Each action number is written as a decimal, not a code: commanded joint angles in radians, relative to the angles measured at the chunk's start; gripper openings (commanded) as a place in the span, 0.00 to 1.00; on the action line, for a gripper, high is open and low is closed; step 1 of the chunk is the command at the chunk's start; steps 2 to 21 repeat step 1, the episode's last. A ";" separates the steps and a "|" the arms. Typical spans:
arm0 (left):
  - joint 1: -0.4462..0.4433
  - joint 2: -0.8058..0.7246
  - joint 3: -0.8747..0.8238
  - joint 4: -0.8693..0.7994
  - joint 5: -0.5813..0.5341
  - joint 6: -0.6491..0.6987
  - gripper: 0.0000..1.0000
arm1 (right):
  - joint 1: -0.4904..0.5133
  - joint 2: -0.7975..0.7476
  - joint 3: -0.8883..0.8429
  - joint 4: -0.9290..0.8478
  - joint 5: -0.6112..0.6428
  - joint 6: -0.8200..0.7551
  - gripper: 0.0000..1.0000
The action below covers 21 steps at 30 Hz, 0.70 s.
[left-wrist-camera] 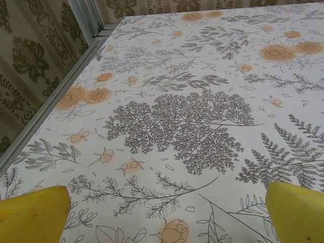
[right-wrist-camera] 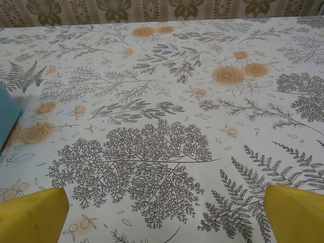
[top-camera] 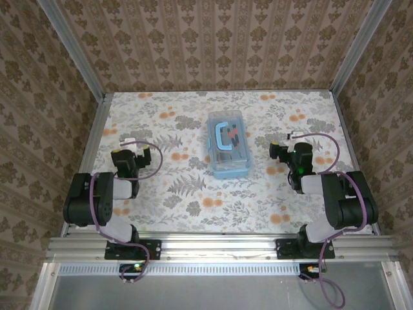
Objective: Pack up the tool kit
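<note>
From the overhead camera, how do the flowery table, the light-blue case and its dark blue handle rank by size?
Largest to smallest:
1. table
2. case
3. handle, on the case's lid

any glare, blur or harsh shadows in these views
top external: soft even light, no harsh glare, case sharp. left wrist: table crisp, yellow fingers blurred at the bottom. right wrist: same, fingers blurred, case edge soft at left.
</note>
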 commanded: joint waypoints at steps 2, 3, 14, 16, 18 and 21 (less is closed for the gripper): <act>-0.009 -0.003 0.022 0.031 -0.033 0.027 1.00 | 0.000 -0.001 -0.002 0.036 -0.013 -0.016 1.00; -0.009 -0.003 0.022 0.031 -0.033 0.027 1.00 | 0.000 -0.001 -0.002 0.036 -0.013 -0.016 1.00; -0.009 -0.003 0.022 0.031 -0.033 0.027 1.00 | 0.000 -0.001 -0.002 0.036 -0.013 -0.016 1.00; -0.009 -0.003 0.022 0.031 -0.033 0.027 1.00 | 0.000 -0.001 -0.002 0.036 -0.013 -0.016 1.00; -0.009 -0.003 0.022 0.031 -0.033 0.027 1.00 | 0.000 -0.001 -0.002 0.036 -0.013 -0.016 1.00; -0.009 -0.003 0.022 0.031 -0.033 0.027 1.00 | 0.000 -0.001 -0.002 0.036 -0.013 -0.016 1.00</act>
